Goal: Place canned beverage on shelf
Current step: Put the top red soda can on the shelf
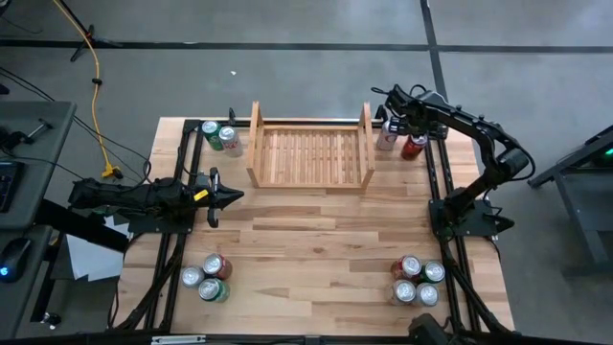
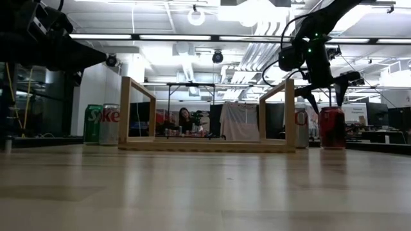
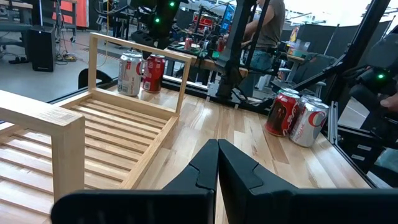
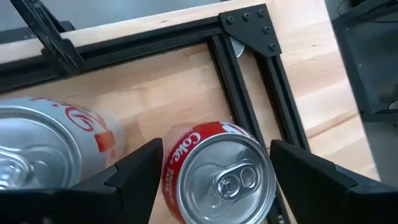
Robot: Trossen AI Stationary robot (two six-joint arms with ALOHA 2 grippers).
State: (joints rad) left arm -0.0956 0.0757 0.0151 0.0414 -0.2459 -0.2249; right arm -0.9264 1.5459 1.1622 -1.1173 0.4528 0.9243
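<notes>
The shelf (image 1: 311, 153) is a low pale wooden rack at the far middle of the table, standing on its slatted base. A red can (image 4: 221, 177) stands upright on the table just right of the shelf, beside a silver can (image 4: 43, 155). My right gripper (image 4: 217, 168) hangs open over the red can (image 2: 332, 128), pointing steeply down. One finger stands on each side of the can's top, and I see no touch. My left gripper (image 1: 238, 195) waits shut at the table's left, pointing level toward the right.
A green and a silver can (image 1: 220, 136) stand left of the shelf. Clusters of cans stand at the near left (image 1: 208, 278) and near right (image 1: 419, 281). Black frame rails (image 4: 249, 93) run close beside the red can. Bare tabletop lies in the middle (image 1: 316, 230).
</notes>
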